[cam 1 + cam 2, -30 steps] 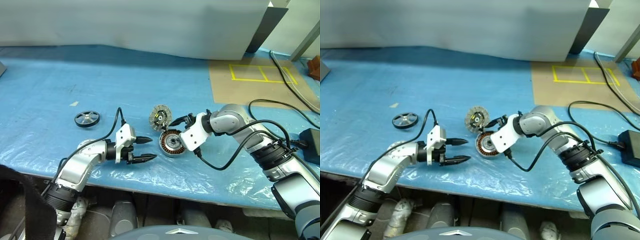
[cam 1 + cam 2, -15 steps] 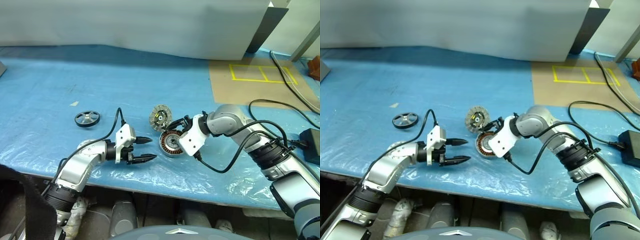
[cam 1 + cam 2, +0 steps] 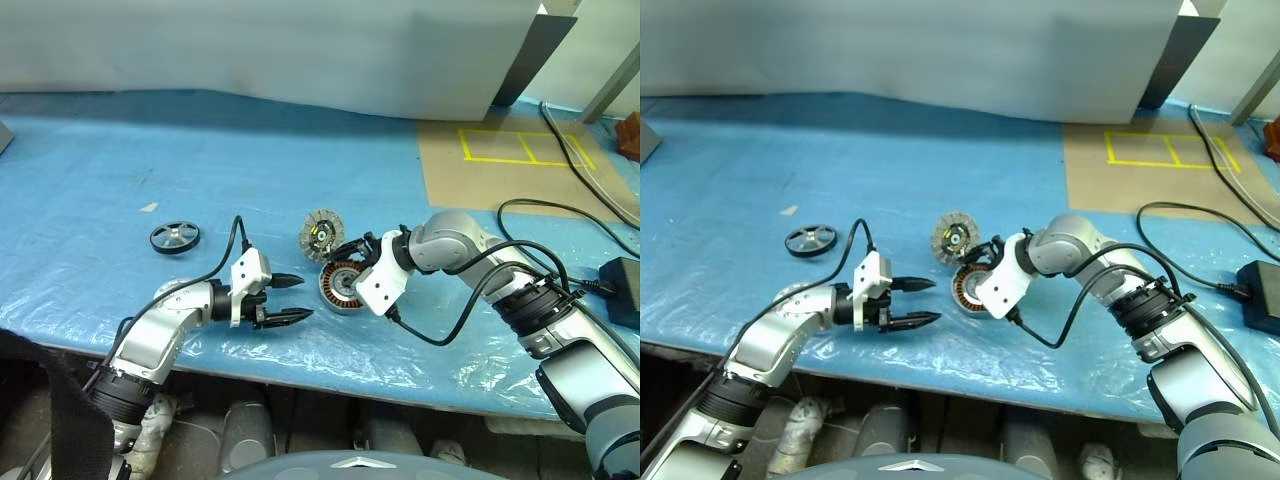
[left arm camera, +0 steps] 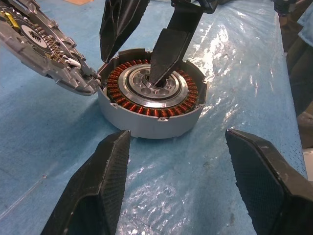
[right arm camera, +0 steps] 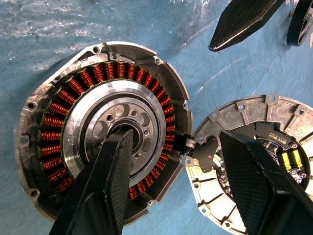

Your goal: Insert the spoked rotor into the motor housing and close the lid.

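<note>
Spoked rotor (image 3: pixel 174 237): flat on blue sheet (image 3: pixel 90 170), far on robot's left, untouched, well apart from motor housing (image 3: pixel 343 286). Housing: open, copper windings up, lid (image 3: pixel 320 235) tilted at far edge. Left gripper (image 3: pixel 290 299): empty, fingers spread, pointing toward housing, rotor behind it; nearer arm for rotor. Right gripper (image 5: pixel 171 186): spread wide, one finger in housing hub, other over lid, holding nothing.

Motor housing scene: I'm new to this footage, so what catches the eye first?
The open motor housing, its copper windings bare, sits mid-table with the right pincer reaching in, one finger in its hub. Its lid lies flipped open alongside; the spoked rotor waits apart, to the left.
</note>
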Robot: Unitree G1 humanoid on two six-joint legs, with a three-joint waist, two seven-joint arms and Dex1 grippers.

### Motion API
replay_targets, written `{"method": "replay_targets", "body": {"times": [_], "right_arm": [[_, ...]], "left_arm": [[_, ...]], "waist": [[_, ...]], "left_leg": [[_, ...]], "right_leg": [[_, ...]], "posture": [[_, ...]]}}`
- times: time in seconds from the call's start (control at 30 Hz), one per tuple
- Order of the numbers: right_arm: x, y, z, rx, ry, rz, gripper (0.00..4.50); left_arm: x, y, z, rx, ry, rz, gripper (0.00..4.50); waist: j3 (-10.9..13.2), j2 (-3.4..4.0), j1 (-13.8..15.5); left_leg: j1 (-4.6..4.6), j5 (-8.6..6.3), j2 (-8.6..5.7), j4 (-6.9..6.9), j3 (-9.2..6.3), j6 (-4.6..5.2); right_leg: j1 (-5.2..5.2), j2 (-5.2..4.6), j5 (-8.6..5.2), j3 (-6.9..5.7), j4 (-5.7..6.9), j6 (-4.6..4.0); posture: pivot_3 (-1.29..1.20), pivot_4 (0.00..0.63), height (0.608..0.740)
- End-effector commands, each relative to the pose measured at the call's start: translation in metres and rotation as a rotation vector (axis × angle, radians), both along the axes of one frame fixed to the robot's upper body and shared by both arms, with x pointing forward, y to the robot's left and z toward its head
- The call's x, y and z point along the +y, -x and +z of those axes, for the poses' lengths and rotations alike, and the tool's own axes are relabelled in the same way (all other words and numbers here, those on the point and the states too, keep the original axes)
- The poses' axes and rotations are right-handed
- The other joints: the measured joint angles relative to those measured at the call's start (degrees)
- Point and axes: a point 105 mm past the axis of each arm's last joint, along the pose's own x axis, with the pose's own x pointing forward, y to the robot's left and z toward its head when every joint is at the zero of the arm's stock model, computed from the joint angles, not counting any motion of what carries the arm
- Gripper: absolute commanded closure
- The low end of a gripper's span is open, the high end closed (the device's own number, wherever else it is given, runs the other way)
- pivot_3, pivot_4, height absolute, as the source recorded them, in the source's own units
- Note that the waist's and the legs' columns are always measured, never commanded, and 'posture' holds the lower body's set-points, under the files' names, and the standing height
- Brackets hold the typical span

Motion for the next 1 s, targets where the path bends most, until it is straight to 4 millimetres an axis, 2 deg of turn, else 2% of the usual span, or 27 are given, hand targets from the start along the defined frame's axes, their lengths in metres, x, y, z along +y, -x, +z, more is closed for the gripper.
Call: {"method": "replay_targets", "body": {"times": [0.03, 0.07, 0.13, 0.33, 0.63, 0.87, 1.0], "right_arm": [[-0.007, -0.001, -0.002, -0.009, 0.052, -0.001, 1.58], [-0.007, 0.000, -0.002, -0.010, 0.053, 0.003, 1.95], [-0.007, 0.001, -0.003, -0.016, 0.064, 0.014, 2.28], [-0.007, 0.003, -0.005, -0.011, 0.070, 0.019, 4.43], [-0.006, 0.003, -0.002, 0.002, 0.040, -0.001, 4.47], [0.001, 0.004, 0.024, 0.058, -0.060, -0.041, 4.47], [0.000, 0.004, 0.031, 0.060, -0.071, -0.052, 4.47]], "left_arm": [[-0.001, 0.001, 0.010, -0.044, 0.010, -0.010, 1.22], [-0.001, 0.001, 0.010, -0.044, 0.010, -0.011, 1.22], [-0.001, 0.001, 0.010, -0.043, 0.010, -0.012, 1.22], [-0.001, 0.000, 0.010, -0.044, 0.011, -0.012, 1.22], [-0.001, -0.001, 0.010, -0.044, 0.008, -0.010, 1.22], [-0.001, -0.001, 0.011, -0.044, 0.012, -0.015, 1.22], [-0.001, -0.001, 0.011, -0.045, 0.013, -0.017, 1.22]], "waist": [[0.00, 0.00, 0.07], [0.00, 0.00, 0.08], [0.00, -0.01, 0.06], [0.01, -0.02, 0.00], [0.02, -0.04, -0.01], [0.04, -0.04, -0.01], [0.04, -0.04, 0.01]], "left_leg": [[-0.01, 0.00, 0.00, 0.00, 0.00, 0.00], [0.00, 0.00, 0.00, 0.00, 0.00, 0.00], [-0.01, 0.00, 0.00, 0.00, 0.00, 0.00], [-0.01, 0.00, 0.00, 0.01, 0.00, 0.00], [0.00, 0.00, 0.00, 0.01, 0.00, 0.00], [-0.01, 0.00, 0.01, -0.01, 0.00, 0.00], [-0.01, 0.00, 0.01, -0.02, 0.00, 0.00]], "right_leg": [[0.00, 0.00, 0.00, 0.00, 0.00, 0.00], [0.01, 0.00, 0.00, 0.00, 0.00, 0.00], [0.01, -0.01, 0.00, 0.00, 0.00, 0.00], [0.00, 0.00, 0.00, 0.00, 0.00, 0.00], [0.00, 0.00, 0.00, 0.00, 0.00, 0.00], [-0.01, 0.00, 0.00, 0.00, 0.00, 0.00], [-0.01, 0.00, 0.00, 0.00, -0.01, 0.00]], "posture": [[0.00, 0.150, 0.740], [0.00, 0.150, 0.740], [0.00, 0.150, 0.740], [0.00, 0.150, 0.740], [0.00, 0.150, 0.740], [0.00, 0.150, 0.740], [0.00, 0.150, 0.740]]}}
